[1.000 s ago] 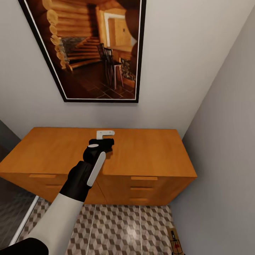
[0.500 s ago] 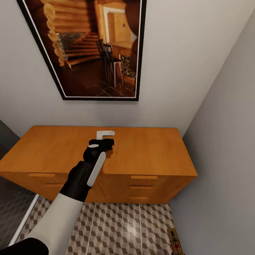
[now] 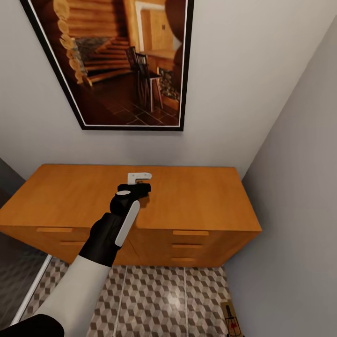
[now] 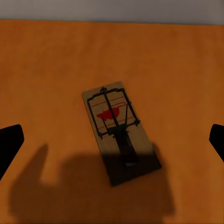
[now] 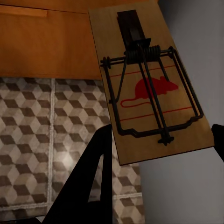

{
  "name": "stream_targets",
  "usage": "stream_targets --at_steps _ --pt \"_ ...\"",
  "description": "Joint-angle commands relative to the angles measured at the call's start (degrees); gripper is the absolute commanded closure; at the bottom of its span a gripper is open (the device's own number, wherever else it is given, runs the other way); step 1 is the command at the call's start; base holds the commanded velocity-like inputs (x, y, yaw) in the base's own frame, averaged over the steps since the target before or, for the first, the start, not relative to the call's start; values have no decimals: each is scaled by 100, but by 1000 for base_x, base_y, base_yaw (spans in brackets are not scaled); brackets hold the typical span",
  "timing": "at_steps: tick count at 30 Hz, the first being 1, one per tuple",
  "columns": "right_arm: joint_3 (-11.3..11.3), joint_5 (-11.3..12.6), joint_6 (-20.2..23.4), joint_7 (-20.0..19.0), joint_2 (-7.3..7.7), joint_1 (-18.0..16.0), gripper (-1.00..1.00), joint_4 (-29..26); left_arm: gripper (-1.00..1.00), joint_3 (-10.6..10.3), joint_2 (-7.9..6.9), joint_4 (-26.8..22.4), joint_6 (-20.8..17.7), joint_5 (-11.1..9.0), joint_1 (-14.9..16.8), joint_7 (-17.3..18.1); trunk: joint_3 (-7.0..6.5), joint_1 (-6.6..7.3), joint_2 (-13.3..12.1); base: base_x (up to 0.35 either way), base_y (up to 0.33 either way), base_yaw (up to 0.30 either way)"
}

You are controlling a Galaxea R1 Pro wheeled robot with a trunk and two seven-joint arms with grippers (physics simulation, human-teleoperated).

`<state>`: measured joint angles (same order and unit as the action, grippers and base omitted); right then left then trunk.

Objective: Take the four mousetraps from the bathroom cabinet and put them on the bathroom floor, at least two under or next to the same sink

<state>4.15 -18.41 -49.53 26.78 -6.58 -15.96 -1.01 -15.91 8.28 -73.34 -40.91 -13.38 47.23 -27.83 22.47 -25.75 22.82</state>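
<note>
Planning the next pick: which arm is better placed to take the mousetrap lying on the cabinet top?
Left. The left pincer hangs open directly above that mousetrap on the cabinet top, fingers on both sides. The right pincer already holds another trap.

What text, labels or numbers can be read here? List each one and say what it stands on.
None: no words, brand names or numbers can be read.
Mousetrap on the cabinet top: a red mouse silhouette with red lines, no lettering.
Mousetrap at the right gripper: the same red mouse mark, no lettering.
Framed picture: a log-cabin interior, no text.
</note>
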Motion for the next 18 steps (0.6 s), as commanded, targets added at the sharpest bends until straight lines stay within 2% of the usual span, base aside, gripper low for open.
stream_targets --at_steps 1,5,13,18 --pt "42 -49 -19 13 -1 -4 100 4 -100 -8 -3 -5 -13 -60 4 -56 12 -3 10 0 0 0" --pt "42 -49 -21 18 -1 -4 100 4 -100 -8 -5 1 -13 -60 5 -55 17 -3 10 33 0 0" --pt "42 -49 -21 16 -1 -4 100 4 -100 -8 -8 4 -13 -60 4 -56 19 -3 10 220 0 0" --pt "42 -49 -21 18 -1 -4 100 4 -100 -8 -10 11 -13 -60 5 -49 19 -3 10 73 0 0"
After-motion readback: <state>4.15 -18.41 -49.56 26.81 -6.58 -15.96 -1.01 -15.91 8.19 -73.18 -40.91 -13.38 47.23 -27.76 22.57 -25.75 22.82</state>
